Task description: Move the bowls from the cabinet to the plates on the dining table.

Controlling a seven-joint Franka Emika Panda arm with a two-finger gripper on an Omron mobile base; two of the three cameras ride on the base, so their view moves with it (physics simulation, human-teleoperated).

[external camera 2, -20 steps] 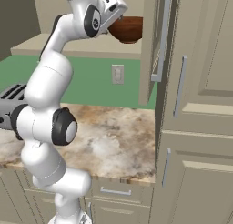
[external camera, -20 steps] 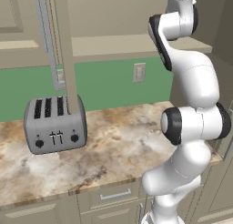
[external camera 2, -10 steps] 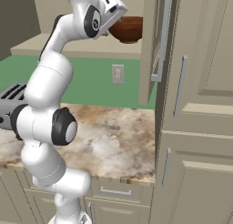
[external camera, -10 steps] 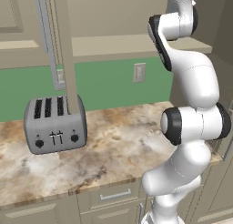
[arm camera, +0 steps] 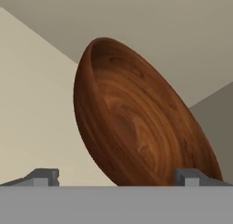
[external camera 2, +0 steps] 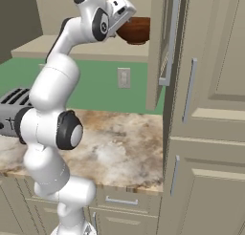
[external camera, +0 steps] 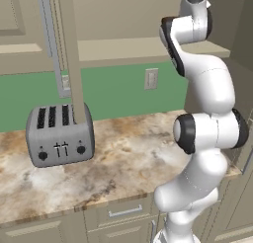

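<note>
The smaller reddish-brown bowl (external camera 2: 135,29) sits on the shelf inside the open beige cabinet (external camera 2: 157,48). My gripper (external camera 2: 127,22) is raised to shelf height, right against the bowl's left side. In the hand view the wood-grained bowl (arm camera: 132,123) looms close and tilted. My gripper (arm camera: 117,177) is open there, one fingertip (arm camera: 45,176) left of the bowl's near wall and the other to its right. The jaws are not shut on it. The cabinet's open door (external camera: 69,54) with its silver bar handle hangs above the toaster.
A silver toaster (external camera: 59,136) stands on the stone worktop (external camera: 128,158) below the cabinet, also visible as the toaster (external camera 2: 12,110) at far left. A wall outlet (external camera 2: 124,78) is on the green backsplash. A tall beige unit (external camera 2: 210,110) with bar handles borders the right.
</note>
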